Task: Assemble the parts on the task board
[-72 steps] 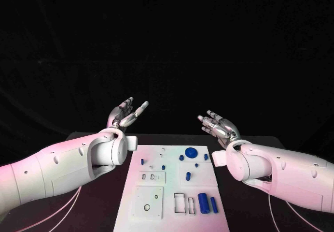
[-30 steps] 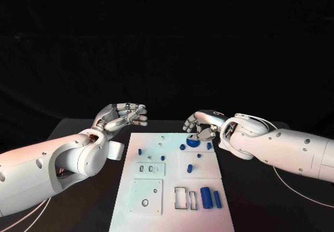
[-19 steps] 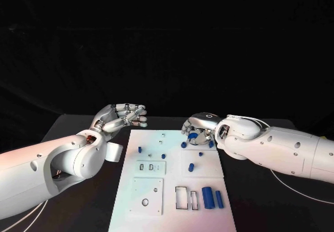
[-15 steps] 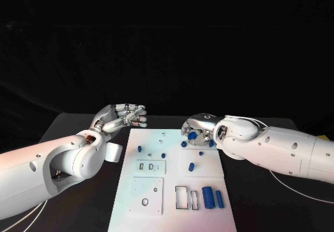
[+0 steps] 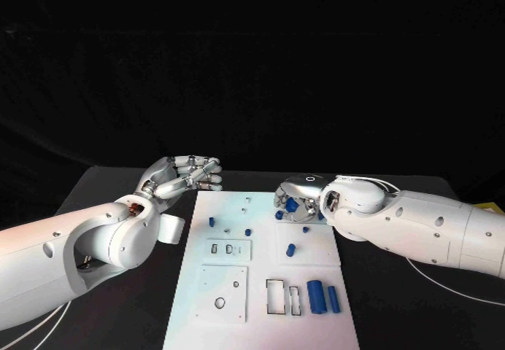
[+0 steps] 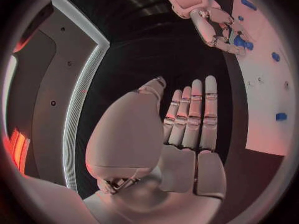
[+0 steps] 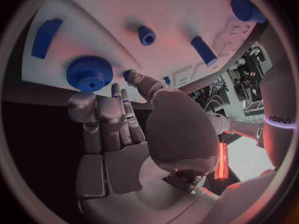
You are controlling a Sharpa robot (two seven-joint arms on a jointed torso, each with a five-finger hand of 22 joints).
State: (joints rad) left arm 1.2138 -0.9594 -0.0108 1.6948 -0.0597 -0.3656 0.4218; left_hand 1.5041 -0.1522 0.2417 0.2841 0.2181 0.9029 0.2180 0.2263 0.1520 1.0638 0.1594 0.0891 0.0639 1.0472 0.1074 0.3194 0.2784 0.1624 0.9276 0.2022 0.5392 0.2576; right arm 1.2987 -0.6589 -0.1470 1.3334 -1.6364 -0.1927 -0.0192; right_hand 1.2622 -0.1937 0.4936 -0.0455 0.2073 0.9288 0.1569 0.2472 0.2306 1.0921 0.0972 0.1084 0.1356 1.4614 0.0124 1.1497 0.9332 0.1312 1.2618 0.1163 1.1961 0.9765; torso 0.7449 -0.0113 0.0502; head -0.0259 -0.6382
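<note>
Since the frames of a moment ago the right silver many-fingered hand (image 5: pixel 295 201) has swung in from the right and dropped onto the upper right corner of the flat white rectangular task board (image 5: pixel 244 321), where it now bends over the round blue ridged knob (image 7: pixel 89 73); the left silver hand (image 5: pixel 186 176) has also moved sideways and is now above the black table (image 5: pixel 116 191), just off the board's upper left corner. In the right wrist view the right hand's fingertips (image 7: pixel 116 90) reach the knob's edge, but whether they grip it cannot be told. The left hand holds nothing; in the left wrist view its fingers (image 6: pixel 194 113) lie straight and side by side, with the thumb apart from them. On the board, in the head view, a small blue peg (image 5: pixel 211 221) stands in the upper left, another blue peg (image 5: pixel 287 251) stands upright near the middle right, and two blue cylinders (image 5: pixel 321 297) lie side by side at the lower right, next to rectangular black-rimmed slots (image 5: pixel 274 294). A raised white square plate with an oval hole (image 5: pixel 222 293) sits at the lower left.
</note>
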